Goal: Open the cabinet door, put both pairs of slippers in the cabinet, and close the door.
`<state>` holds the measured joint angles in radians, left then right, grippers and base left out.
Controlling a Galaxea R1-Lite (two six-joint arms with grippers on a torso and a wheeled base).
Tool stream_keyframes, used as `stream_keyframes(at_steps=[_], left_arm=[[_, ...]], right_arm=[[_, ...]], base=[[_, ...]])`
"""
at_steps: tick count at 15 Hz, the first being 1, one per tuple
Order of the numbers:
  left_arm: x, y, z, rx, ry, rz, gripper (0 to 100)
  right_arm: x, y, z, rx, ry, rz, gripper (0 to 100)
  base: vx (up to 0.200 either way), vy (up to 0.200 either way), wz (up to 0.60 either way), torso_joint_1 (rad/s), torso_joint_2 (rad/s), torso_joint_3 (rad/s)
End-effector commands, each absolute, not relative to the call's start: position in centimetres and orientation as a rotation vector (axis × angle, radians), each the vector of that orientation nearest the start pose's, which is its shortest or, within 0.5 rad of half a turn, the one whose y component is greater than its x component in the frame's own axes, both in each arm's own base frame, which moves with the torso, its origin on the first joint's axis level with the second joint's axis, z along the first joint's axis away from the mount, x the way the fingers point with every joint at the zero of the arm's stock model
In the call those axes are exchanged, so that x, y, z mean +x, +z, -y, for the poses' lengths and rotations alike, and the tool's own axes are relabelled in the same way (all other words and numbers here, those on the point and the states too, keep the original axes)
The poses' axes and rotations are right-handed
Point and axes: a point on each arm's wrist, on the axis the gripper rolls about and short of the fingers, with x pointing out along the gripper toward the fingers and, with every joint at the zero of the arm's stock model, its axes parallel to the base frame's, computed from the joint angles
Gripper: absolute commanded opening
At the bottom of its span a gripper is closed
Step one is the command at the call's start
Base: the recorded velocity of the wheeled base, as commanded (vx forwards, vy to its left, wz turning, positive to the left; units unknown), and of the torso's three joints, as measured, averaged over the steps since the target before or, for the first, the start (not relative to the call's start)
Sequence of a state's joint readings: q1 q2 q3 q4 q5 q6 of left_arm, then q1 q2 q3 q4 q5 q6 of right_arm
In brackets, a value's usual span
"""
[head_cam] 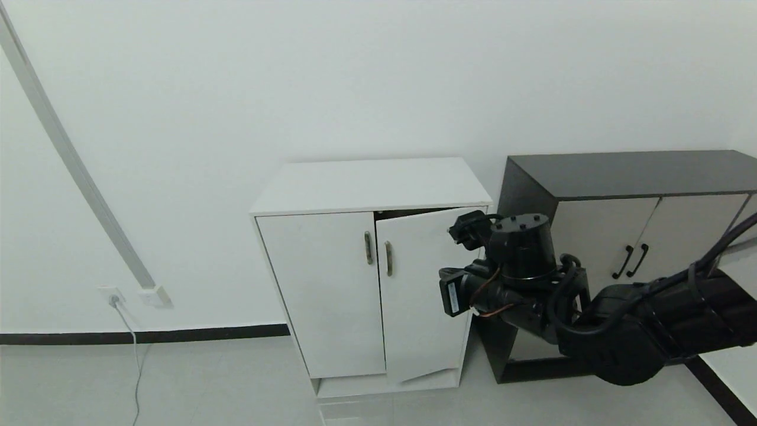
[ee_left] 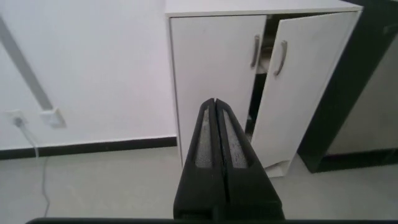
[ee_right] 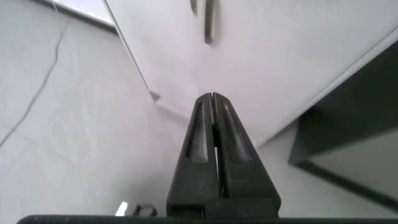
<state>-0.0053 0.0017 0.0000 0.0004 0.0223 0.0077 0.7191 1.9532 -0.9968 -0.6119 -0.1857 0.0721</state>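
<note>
Right pincer (ee_right: 213,97), pressed together, close before the ajar cabinet door (head_cam: 420,296); left pincer (ee_left: 214,102) likewise together, well back.

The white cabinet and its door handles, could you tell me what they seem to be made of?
The white cabinet looks like laminated or painted board: flat matte panels, square edges, no grain. Its door handles look like brushed metal, slim greyish bars with dull sheen; coated plastic is possible.
</note>
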Motion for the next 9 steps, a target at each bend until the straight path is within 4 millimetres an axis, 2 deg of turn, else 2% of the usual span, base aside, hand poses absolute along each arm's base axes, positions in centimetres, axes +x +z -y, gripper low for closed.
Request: stream_keyframes(at_steps=[1,5,9], left_arm=[[-2.3,7.6,-0.1,0.008,0.018,0.0,0],[-2.3,7.6,-0.1,0.008,0.017,-0.002,0],[-2.3,7.6,-0.1,0.009,0.017,0.0,0]], right_arm=[[27.7,13.0,-23.8,-0.102,0.541,-0.36,0],[26.3,10.6,-22.9,-0.09,0.644,-0.383,0],[26.1,9.4,-22.8,-0.083,0.663,-0.372,0]], base=[[0.0,0.0,0.0,0.0,0.0,0.0],[0.0,0.0,0.0,0.0,0.0,0.0],[0.2,0.0,0.0,-0.004,0.0,0.006]])
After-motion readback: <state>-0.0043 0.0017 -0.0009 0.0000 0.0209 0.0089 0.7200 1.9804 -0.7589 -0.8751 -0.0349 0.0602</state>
